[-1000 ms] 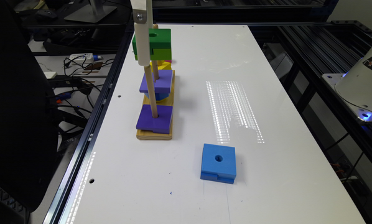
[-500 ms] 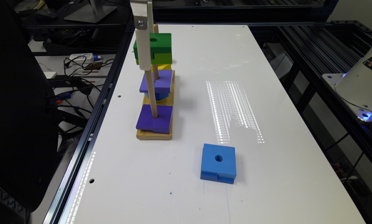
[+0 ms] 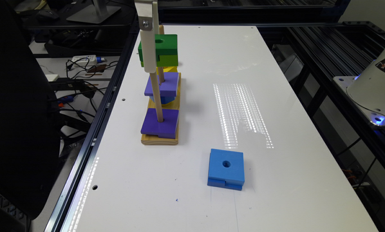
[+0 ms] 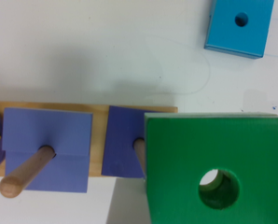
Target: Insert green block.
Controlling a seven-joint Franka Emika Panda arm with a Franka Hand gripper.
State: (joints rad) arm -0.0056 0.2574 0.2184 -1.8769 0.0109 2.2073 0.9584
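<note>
Where light streaks: white table, green block.

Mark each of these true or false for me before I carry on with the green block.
1. The green block is raised above the table. True.
2. The blue block sits on a peg. False: it lies flat on the white table, apart from the wooden base.
3. The peg nearest the blue block carries a purple block. True.
4. The green block has no hole. False: a round hole shows through its centre in the wrist view.
5. The blue block touches the wooden base. False: bare table lies between them.
</note>
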